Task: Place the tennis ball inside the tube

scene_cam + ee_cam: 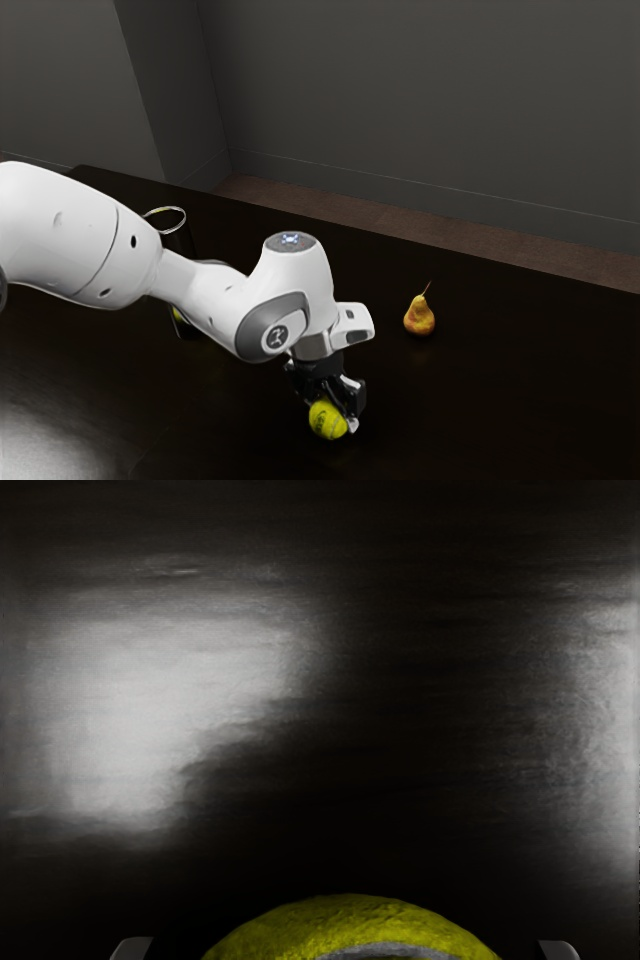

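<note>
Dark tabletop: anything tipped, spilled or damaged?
Nothing stands out. The yellow-red pear sits stem up, the silver-rimmed cylindrical tube stands upright, partly hidden by the white arm, and the yellow-green tennis ball is at the black claw. I see no spill or damage.

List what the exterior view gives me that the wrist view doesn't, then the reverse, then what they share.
Exterior view: the pear, the tube partly behind my arm, the wall and the floor.
Wrist view: two separate pale glare patches with a dark stretch between.
Both: the tennis ball and the dark tabletop.
</note>
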Tool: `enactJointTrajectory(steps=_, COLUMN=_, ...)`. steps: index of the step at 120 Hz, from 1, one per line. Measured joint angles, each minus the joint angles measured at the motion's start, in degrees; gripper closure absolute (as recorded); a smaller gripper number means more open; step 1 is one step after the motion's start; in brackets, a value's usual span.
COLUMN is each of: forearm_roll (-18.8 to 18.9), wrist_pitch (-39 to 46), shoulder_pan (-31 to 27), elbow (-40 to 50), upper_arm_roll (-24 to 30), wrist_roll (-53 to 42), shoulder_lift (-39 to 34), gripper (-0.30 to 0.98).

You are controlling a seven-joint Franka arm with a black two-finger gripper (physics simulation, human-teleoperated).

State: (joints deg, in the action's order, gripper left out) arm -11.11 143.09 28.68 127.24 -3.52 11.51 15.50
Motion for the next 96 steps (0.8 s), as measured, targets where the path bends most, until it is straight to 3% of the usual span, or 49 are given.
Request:
enactJointTrajectory(steps=40, forearm_roll=2.64, wrist_pitch=-1.47, shoulder_pan=-0.09, elbow=-0.69, upper_arm_roll=-0.91, wrist_roll=2.67, shoulder_lift=-0.52, gripper=0.45)
enactJointTrajectory(steps=61, forearm_roll=-1.44, wrist_pitch=-1.22, shoulder_pan=-1.29, elbow=0.0, upper_arm_roll=-1.22, wrist_roll=2.17, shoulder_lift=-0.1, gripper=0.22)
enactJointTrajectory(steps=80, forearm_roll=-5.97, wrist_pitch=-2.12, shoulder_pan=-0.14, elbow=1.8, upper_arm_roll=-1.15, wrist_roll=1.88, shoulder_lift=-0.53, gripper=0.1)
enactJointTrajectory(steps=96, forearm_roll=-6.26, wrist_pitch=-2.54, shoulder_pan=0.05, elbow=1.43, upper_arm_roll=-1.12, wrist_roll=1.61, shoulder_lift=-0.62, gripper=0.23)
